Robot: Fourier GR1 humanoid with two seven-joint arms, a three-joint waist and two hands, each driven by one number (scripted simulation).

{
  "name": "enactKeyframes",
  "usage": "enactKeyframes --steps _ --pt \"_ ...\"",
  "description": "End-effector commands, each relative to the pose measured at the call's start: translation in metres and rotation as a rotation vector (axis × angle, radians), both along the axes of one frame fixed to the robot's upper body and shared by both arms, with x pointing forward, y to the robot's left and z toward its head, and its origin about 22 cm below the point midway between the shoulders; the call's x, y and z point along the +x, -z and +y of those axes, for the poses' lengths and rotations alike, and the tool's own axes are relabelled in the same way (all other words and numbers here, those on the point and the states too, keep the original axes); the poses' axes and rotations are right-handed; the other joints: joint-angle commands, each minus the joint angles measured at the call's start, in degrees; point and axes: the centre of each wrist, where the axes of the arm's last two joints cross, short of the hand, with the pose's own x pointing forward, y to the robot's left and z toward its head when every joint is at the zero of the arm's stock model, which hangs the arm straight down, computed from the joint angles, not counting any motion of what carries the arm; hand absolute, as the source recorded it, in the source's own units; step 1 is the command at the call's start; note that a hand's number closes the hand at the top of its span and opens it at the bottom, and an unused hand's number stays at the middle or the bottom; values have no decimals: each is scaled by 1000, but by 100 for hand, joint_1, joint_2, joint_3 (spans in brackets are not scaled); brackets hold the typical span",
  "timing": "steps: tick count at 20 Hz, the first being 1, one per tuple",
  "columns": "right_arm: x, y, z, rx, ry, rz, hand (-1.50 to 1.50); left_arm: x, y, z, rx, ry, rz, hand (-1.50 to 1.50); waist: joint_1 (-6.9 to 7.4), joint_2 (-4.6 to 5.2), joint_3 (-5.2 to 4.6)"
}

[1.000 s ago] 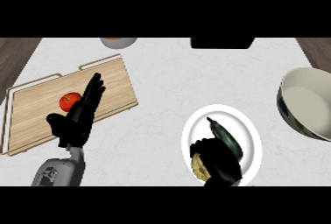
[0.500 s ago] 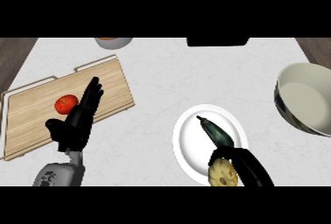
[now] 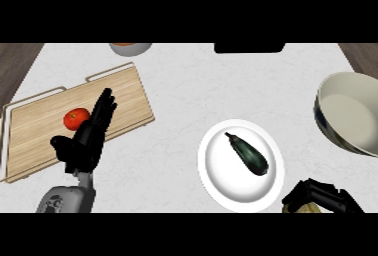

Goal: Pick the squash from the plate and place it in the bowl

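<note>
A vegetable (image 3: 248,154), dark green and elongated, lies slantwise on the white round plate (image 3: 221,185) in the lower middle of the head view. At the right edge stands the large cream bowl (image 3: 353,112), with nothing inside it. My right hand (image 3: 325,196) shows at the lower right corner, just off the plate's rim and holding the squash; a tan patch shows under it. Over the cutting board on the left, my left hand (image 3: 86,136) rests open with its fingers up, holding nothing.
A wooden cutting board (image 3: 44,125) with a red tomato (image 3: 75,118) on it lies at the left. A small grey bowl (image 3: 131,48) and a dark object (image 3: 249,48) sit at the far edge. Bare white counter lies between plate and bowl.
My right hand has drawn back from over the plate to the lower right corner. The squash has left the plate in that hand. The left hand has hardly moved.
</note>
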Motion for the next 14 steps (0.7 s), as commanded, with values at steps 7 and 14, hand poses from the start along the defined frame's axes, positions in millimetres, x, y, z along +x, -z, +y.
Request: enactKeyframes --steps 7,14 --pt "-40 -118 -10 -67 179 -188 150 8 -16 -1 1 13 -7 0 93 24 -4" --pt "-3 -155 -3 -76 298 -172 150 -4 -5 -7 9 23 22 0 187 31 -6"
